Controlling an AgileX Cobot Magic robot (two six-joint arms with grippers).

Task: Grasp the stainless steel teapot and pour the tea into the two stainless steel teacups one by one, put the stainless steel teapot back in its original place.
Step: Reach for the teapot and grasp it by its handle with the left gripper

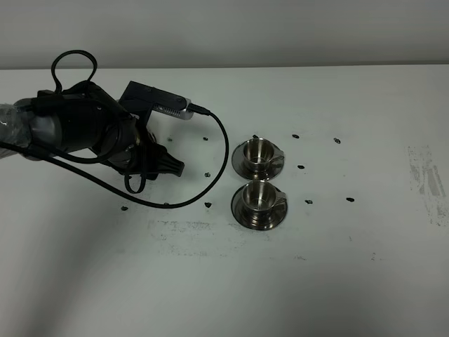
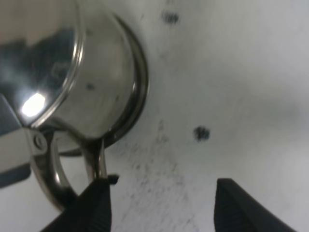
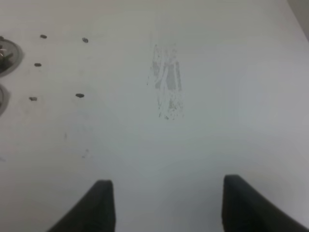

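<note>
Left gripper point(image 2: 163, 183) jaws apart, holding nothing. One fingertip point(image 2: 100, 195) touches loop handle point(image 2: 50, 174) of stainless steel teapot point(image 2: 91, 82). Handle sits outside gap, so grasp probably needs realigning. Teapot stands on table point(image 1: 210, 295), hidden under arm from above, well apart from two stainless steel teacups point(image 1: 258, 150) point(image 1: 258, 198). Right gripper point(image 3: 164, 188) open too, parked away from cups.

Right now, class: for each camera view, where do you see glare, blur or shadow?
Exterior high: sharp; the left arm throws a soft shadow on the table, and the two teacups glint. Left wrist: the teapot is close and blurred, with a bright glare spot on it. Right wrist: soft focus; the right gripper is a dark blur.
</note>
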